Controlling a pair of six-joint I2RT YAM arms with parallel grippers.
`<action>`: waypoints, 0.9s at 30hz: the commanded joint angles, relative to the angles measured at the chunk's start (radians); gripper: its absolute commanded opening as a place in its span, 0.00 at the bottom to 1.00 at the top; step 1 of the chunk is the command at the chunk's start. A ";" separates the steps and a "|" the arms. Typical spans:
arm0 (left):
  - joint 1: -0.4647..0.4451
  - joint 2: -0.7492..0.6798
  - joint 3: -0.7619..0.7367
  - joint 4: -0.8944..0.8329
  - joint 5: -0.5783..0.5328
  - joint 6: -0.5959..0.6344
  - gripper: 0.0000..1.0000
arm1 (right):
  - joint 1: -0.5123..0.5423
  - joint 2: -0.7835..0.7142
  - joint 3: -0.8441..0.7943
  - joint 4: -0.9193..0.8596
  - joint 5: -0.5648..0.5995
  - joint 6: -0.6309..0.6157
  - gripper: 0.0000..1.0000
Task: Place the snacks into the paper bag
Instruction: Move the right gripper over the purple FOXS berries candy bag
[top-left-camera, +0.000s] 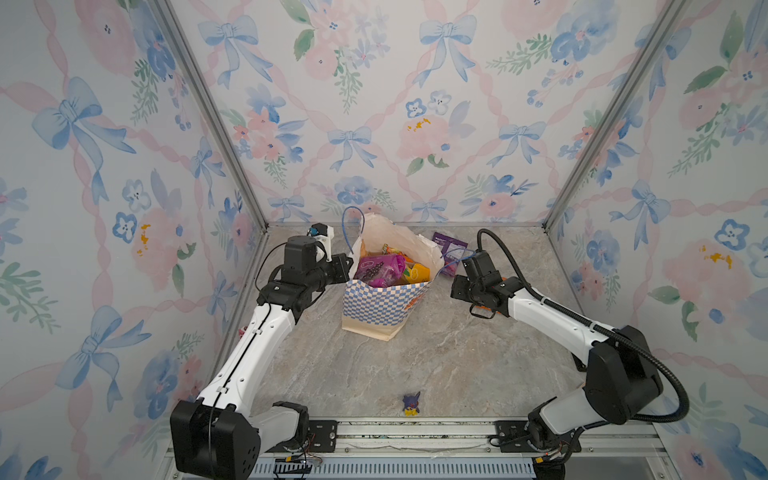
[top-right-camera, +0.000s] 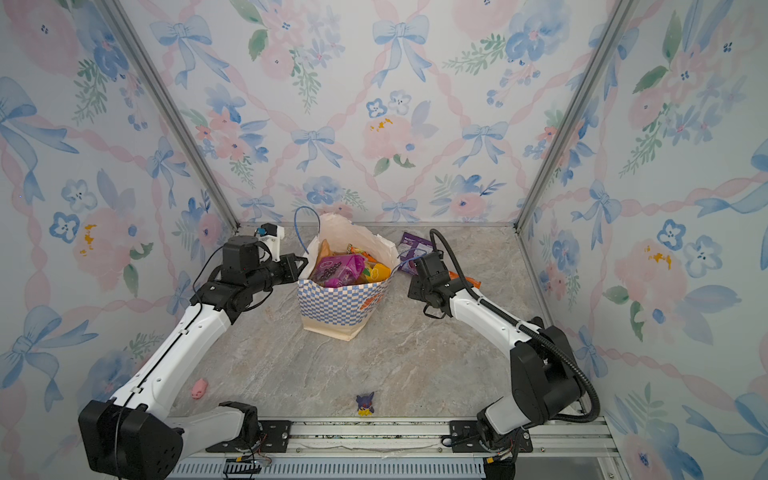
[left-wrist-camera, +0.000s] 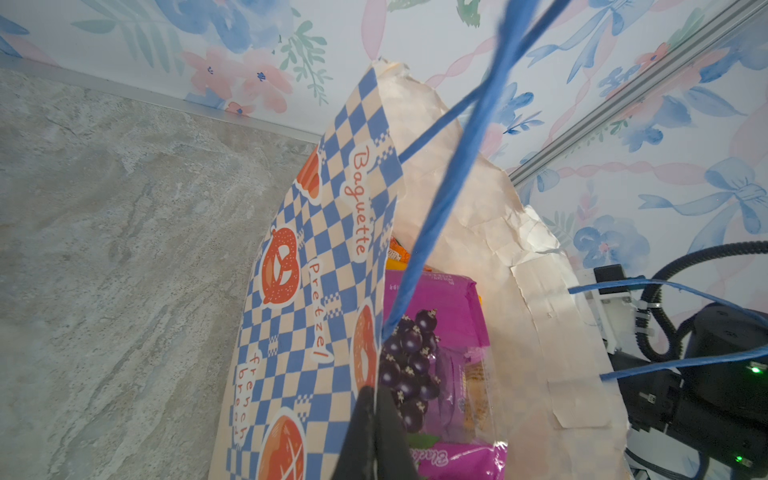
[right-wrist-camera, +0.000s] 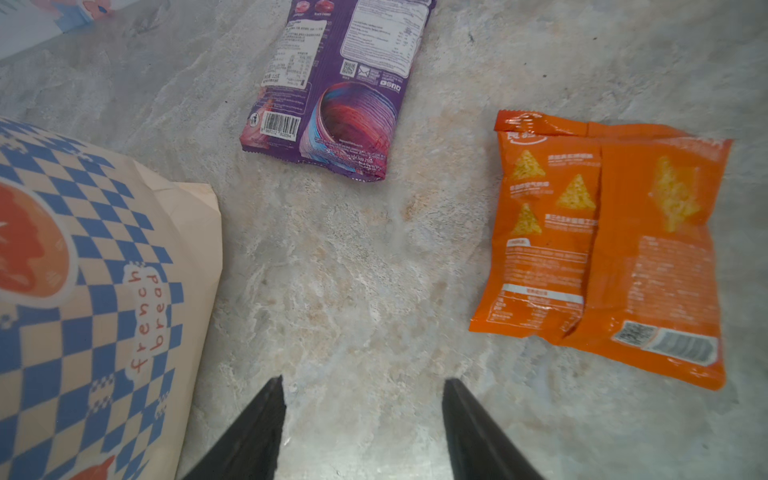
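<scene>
The paper bag (top-left-camera: 374, 305) (top-right-camera: 336, 305) stands upright at the middle back, blue-and-white checkered with a white inside. Several snacks fill it, a magenta grape packet (top-left-camera: 378, 268) (left-wrist-camera: 432, 353) on top beside a yellow one (top-left-camera: 417, 272). My left gripper (left-wrist-camera: 374, 399) (top-left-camera: 347, 266) is shut on the bag's left rim. My right gripper (right-wrist-camera: 365, 380) hangs open and empty over bare table right of the bag (right-wrist-camera: 83, 291). Beyond it on the table lie a purple packet (right-wrist-camera: 332, 91) (top-left-camera: 451, 249) and an orange packet (right-wrist-camera: 602, 249). The right arm hides most of the orange packet in both top views.
One blue cord handle (top-left-camera: 351, 220) stands up at the bag's back left; another loops by the right wrist (top-left-camera: 457, 257). A small purple-and-yellow figurine (top-left-camera: 411, 404) stands near the front rail. A small pink object (top-right-camera: 199, 388) lies by the left arm. Walls close three sides.
</scene>
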 joint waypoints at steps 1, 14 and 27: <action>-0.001 -0.022 -0.027 0.000 -0.008 0.010 0.00 | 0.013 0.048 0.033 0.121 0.001 0.062 0.63; 0.013 -0.049 -0.057 -0.001 -0.005 0.008 0.00 | 0.176 0.318 0.329 0.126 0.017 0.011 0.64; 0.056 -0.109 -0.131 0.000 0.013 0.000 0.00 | 0.299 0.428 0.535 -0.008 0.141 -0.062 0.65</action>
